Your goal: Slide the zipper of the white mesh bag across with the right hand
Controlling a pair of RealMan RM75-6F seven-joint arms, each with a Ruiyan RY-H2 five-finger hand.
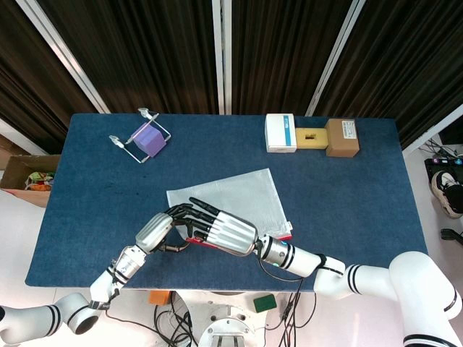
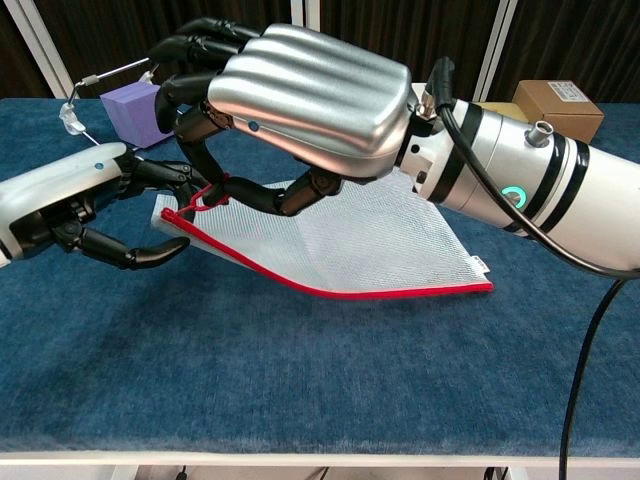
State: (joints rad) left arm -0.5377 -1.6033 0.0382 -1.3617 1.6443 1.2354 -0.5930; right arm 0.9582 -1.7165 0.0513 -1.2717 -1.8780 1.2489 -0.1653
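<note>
The white mesh bag (image 1: pixel 239 194) (image 2: pixel 385 238) lies at the middle of the blue table, its red zipper edge (image 2: pixel 330 291) facing the front. My right hand (image 1: pixel 223 230) (image 2: pixel 300 105) arches over the bag's left end and pinches the red zipper pull (image 2: pixel 205 194) between thumb and a finger. That left corner is lifted off the cloth. My left hand (image 1: pixel 155 230) (image 2: pixel 75 200) reaches in from the left. Its fingers rest on the same corner and its thumb sits just under the edge.
A purple block in a wire holder (image 1: pixel 147 137) (image 2: pixel 130 105) stands at the back left. A white box (image 1: pixel 280 132), a yellow piece (image 1: pixel 312 136) and a brown box (image 1: pixel 341 137) (image 2: pixel 558 104) line the back right. The table's front edge runs close below the hands.
</note>
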